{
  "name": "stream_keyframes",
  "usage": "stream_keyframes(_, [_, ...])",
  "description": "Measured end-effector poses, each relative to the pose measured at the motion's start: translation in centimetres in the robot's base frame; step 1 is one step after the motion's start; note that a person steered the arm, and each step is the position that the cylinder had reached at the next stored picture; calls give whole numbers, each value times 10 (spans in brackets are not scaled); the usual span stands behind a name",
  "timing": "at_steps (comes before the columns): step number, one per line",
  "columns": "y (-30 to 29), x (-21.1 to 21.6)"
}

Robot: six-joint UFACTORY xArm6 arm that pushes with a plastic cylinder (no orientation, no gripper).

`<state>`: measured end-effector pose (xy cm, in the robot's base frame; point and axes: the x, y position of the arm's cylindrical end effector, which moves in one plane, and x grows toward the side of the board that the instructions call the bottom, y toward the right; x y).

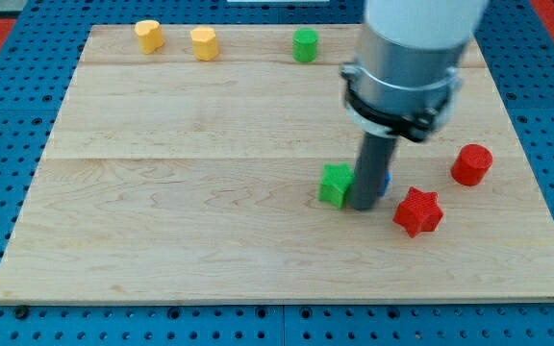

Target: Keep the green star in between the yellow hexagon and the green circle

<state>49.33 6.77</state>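
The green star (335,184) lies right of the board's middle. My tip (364,206) stands on the board touching the star's right side. A blue block (386,180) shows as a sliver behind the rod, mostly hidden, so its shape cannot be told. The green circle (305,45) stands near the view's top edge, well above the star. Two yellow blocks sit at the top left: one (148,36) further left and one (204,43) to its right. Which of them is the hexagon I cannot tell.
A red star (417,211) lies just right of my tip. A red circle (471,164) lies further right. The wooden board (162,211) rests on a blue pegboard. The arm's grey body (402,67) covers the board's upper right.
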Motion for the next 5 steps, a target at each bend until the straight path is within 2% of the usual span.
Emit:
stream_keyframes(1, [-48, -57])
stream_keyframes(2, [-100, -44])
stream_keyframes(3, [-116, -70])
stream_keyframes(4, [-117, -118])
stream_keyframes(5, [-145, -155])
